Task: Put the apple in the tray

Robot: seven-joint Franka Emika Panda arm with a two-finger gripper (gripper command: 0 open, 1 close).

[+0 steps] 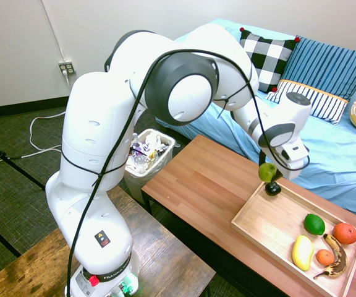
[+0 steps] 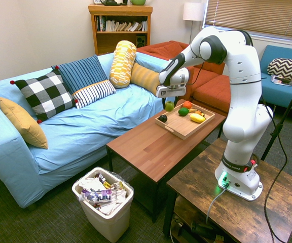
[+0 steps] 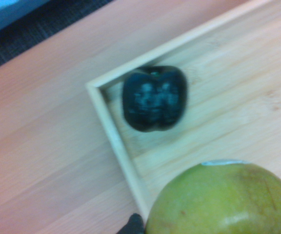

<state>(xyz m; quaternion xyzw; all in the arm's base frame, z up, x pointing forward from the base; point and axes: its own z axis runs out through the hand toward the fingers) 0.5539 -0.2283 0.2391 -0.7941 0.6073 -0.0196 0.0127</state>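
Living-room furniture surrounds a low wooden desk (image 1: 203, 185) that stands in front of a blue sofa (image 2: 85, 121), with a white waste bin (image 2: 104, 201) on the floor near the desk's corner away from the sofa. At one end of the desk lies the tray (image 1: 264, 226). The fingers (image 1: 272, 176) are clenched on the apple (image 1: 267, 171), which hangs clear above the tray's corner, the one towards the middle of the desk and the sofa.

Directly under that corner sits a dark, almost black fruit (image 1: 272, 189). In my judgement this is the main hazard: lowered straight down, the apple would land on it, or on the tray's low rim close beside it, and roll out across the desk and perhaps off its edge. Let go from this height, the round, glossy fruit would probably bounce and knock into the others. A shift towards the bare middle of the tray looks safer.

Counted: one apple, one tray, one dark fruit, one green lime-like fruit (image 1: 314, 224), two orange fruits (image 1: 345, 232), one yellow elongated fruit (image 1: 302, 252), one browned banana (image 1: 337, 257).
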